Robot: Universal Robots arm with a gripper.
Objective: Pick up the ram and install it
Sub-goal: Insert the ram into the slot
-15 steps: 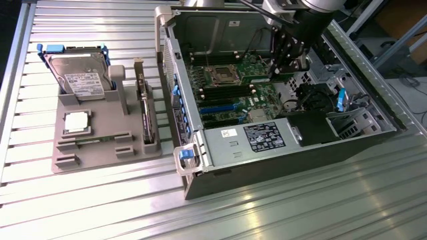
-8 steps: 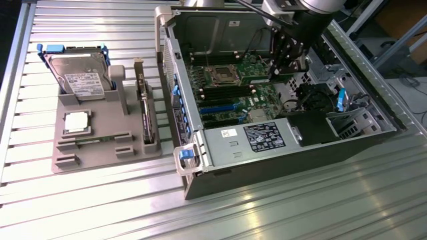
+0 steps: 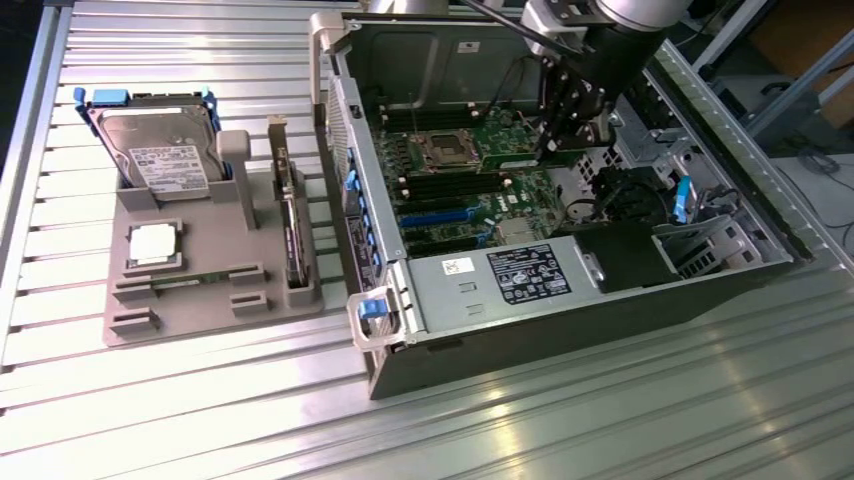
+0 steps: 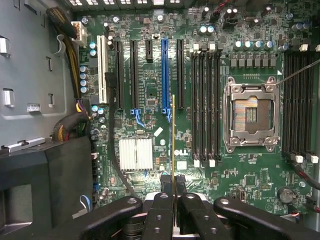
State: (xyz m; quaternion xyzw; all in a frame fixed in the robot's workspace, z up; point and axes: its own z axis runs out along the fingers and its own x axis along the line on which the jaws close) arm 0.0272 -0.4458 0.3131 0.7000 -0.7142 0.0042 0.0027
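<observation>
— Inside the open computer case, where's the gripper?
— Hanging over the motherboard, its fingers pinched nearly together on the ram — a thin stick seen edge-on, held upright between them.
— Touching any slot?
— Can't tell; it sits above the board between the blue expansion slot and the black memory slots.
— And on the table?
— The grey tray with a hard drive and processor
</observation>
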